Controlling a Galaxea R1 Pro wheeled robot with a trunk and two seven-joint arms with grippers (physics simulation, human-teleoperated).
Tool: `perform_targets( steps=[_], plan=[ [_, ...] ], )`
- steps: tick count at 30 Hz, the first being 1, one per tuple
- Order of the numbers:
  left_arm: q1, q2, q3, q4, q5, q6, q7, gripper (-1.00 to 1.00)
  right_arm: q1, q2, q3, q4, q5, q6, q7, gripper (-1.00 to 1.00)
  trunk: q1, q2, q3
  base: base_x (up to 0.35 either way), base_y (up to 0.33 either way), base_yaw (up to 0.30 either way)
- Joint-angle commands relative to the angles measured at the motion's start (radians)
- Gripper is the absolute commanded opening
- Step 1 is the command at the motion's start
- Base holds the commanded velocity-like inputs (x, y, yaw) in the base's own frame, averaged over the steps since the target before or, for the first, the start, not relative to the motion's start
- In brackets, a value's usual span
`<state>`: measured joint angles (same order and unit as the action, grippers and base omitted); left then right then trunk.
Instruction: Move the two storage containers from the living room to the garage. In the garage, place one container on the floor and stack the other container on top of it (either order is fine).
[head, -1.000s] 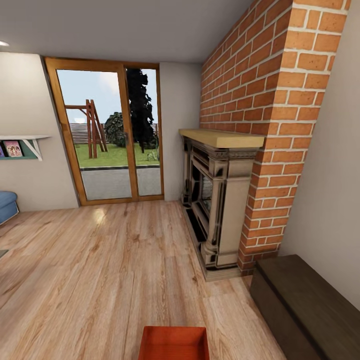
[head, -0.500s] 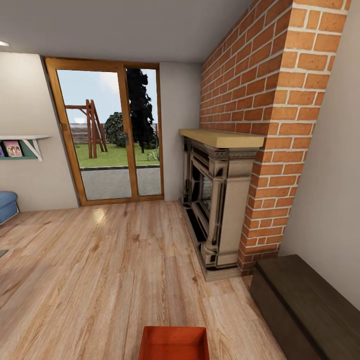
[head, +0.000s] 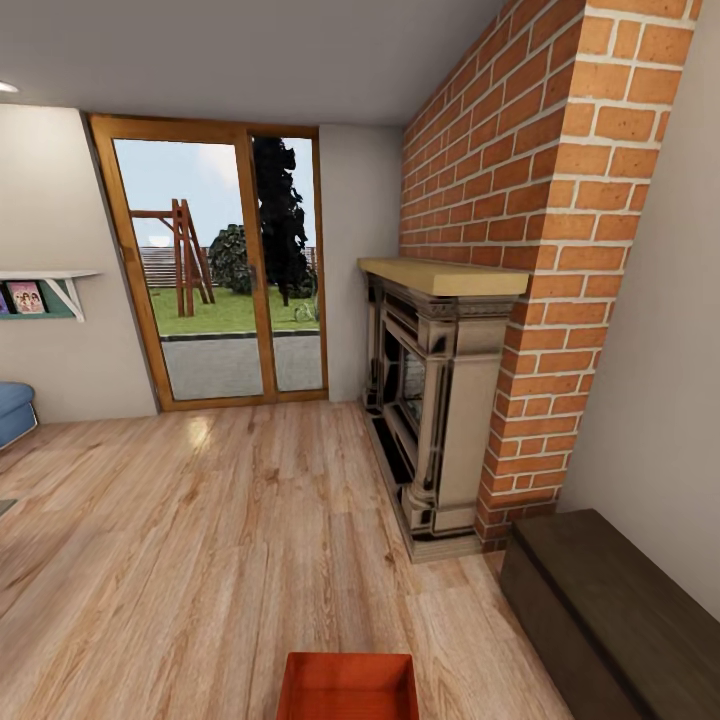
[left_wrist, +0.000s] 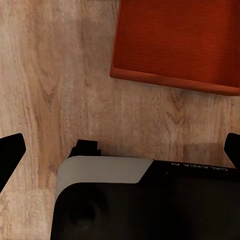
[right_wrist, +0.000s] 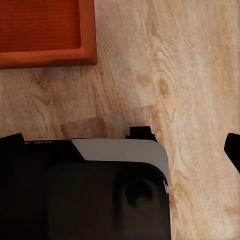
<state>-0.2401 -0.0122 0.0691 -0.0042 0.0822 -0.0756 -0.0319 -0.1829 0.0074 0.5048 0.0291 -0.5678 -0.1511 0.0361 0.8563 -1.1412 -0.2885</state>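
One orange-red container (head: 347, 686) lies on the light wood floor (head: 200, 560) of the living room, directly in front of the robot, at the lower edge of the head view and close to the middle. Its open top faces up and its far rim runs across the view; how long it is towards the robot I cannot tell, because the picture cuts it.

In the left wrist view the container (left_wrist: 177, 42) is ahead of the left gripper (left_wrist: 122, 150) and to one side, apart from it. In the right wrist view the same container (right_wrist: 45, 32) is ahead of the right gripper (right_wrist: 122, 147) and to the other side. So the container seems to lie between the two arms, about equally near to each. Both grippers hang above the bare floor with their finger tips far apart and hold nothing.

Further away stand the brick fireplace (head: 440, 400), a dark low cabinet (head: 610, 600) and a glass door (head: 215, 270).
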Motion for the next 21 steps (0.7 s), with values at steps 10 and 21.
perform_targets(
  steps=[10,21],
  plan=[
    [-0.001,0.0,0.006,0.001,0.008,-0.003,-0.003,1.0,-0.001,0.002,0.008,0.003,-0.01,-0.005,0.004,1.0,0.0,-0.001,-0.001,0.0,0.0,0.0],
    [-0.001,0.0,0.006,0.001,0.008,-0.003,-0.003,1.0,-0.001,0.001,0.008,0.003,-0.01,-0.004,0.004,1.0,0.0,-0.001,-0.002,0.0,0.0,0.0]
  ],
)
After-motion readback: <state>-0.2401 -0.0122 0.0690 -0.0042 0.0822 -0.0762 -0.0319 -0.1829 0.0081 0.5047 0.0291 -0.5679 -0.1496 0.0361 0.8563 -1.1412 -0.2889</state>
